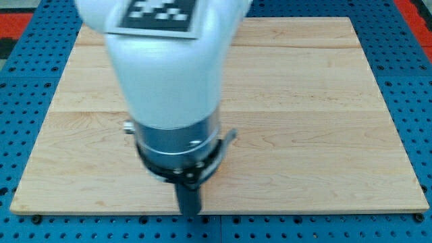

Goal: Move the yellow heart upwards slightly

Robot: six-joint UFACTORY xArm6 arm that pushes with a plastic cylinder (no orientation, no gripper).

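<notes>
No block shows in the camera view; the yellow heart is not visible and may be hidden behind my arm. My white arm fills the view's middle left, ending in a dark rod. My tip rests near the bottom edge of the wooden board, a little left of centre.
The light wooden board lies on a blue perforated table. The board's bottom edge runs just under my tip. A black-and-white marker sits on top of the arm.
</notes>
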